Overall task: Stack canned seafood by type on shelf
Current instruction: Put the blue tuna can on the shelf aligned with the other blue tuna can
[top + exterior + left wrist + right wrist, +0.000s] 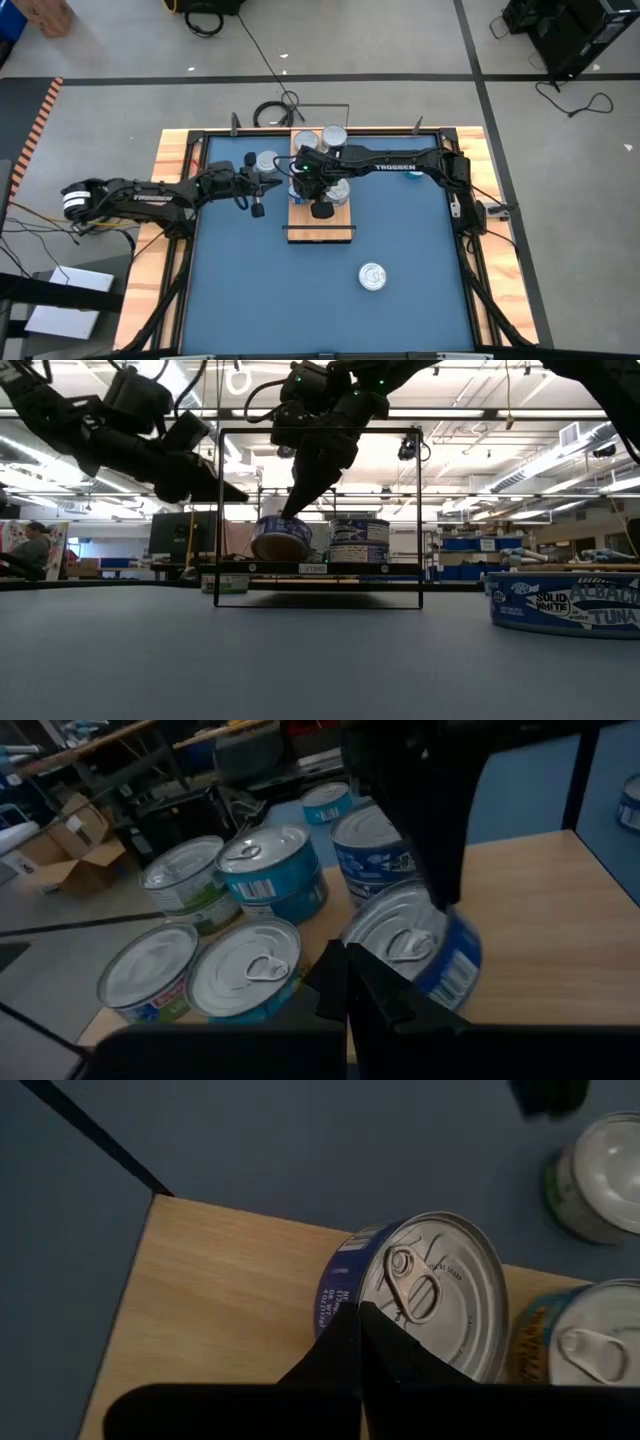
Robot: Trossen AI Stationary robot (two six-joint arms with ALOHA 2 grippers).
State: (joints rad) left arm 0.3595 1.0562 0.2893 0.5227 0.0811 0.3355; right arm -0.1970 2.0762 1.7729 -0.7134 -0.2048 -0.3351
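Note:
The shelf (pixel 320 222) is a light-wood board with a black frame. My right gripper (pixel 365 1345) is shut and comes down on a blue-sided tin (pixel 430 1295) that stands tilted on the board (pixel 282 538). More tins stand at the board's far end (pixel 335 135), and another stands just off its left side (pixel 268 162). One tin (pixel 372 276) sits alone on the blue table. My left gripper (pixel 350 995) is shut and holds nothing. It hovers left of the board (pixel 205 480). My right gripper touches the tilted tin at the rim of its silver top (pixel 385 1325) with its shut fingers (pixel 295 500), slanting down from above. The tin leans with its lower edge on the board. Whether the rim sits between the fingers, I cannot tell.
The black frame (pixel 318 430) spans over the board above the tins. Several tins with green, teal and blue labels crowd the board's far left (pixel 245 965). The board's near half (pixel 230 1300) is bare wood. A person (pixel 30 545) sits far back in the room.

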